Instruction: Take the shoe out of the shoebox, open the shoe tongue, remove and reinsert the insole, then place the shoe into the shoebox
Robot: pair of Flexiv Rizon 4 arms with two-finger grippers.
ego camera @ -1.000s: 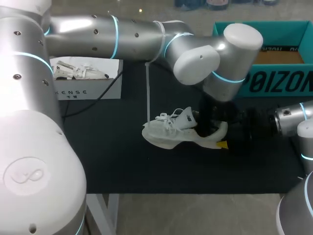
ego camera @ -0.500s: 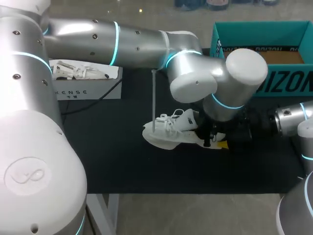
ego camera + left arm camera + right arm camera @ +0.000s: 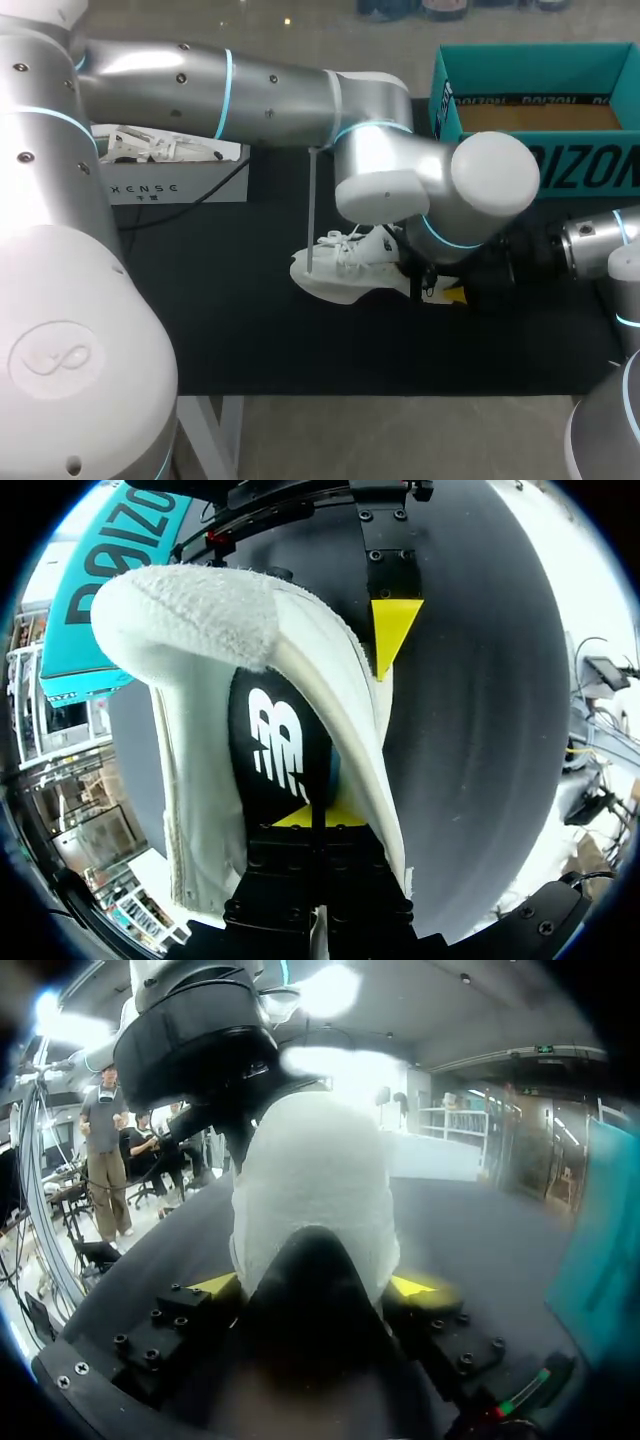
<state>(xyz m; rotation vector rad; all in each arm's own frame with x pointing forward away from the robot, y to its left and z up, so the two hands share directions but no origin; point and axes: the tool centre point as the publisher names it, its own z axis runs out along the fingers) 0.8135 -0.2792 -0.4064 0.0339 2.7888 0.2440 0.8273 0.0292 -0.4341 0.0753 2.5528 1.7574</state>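
On the black table [image 3: 250, 330] lies a white, laced shoe [image 3: 345, 275], black inside.

teal shoebox [image 3: 600, 165]: large dark lettering | white box [image 3: 175, 187]: small lettering | insole [image 3: 278, 752]: white logo

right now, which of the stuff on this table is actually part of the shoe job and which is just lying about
Job: white sneaker; its black insole with a white logo; teal cardboard shoebox; left tool at the insole; right tool gripping the heel.

Lying about: white cardboard box holding white items; black cable beside it.
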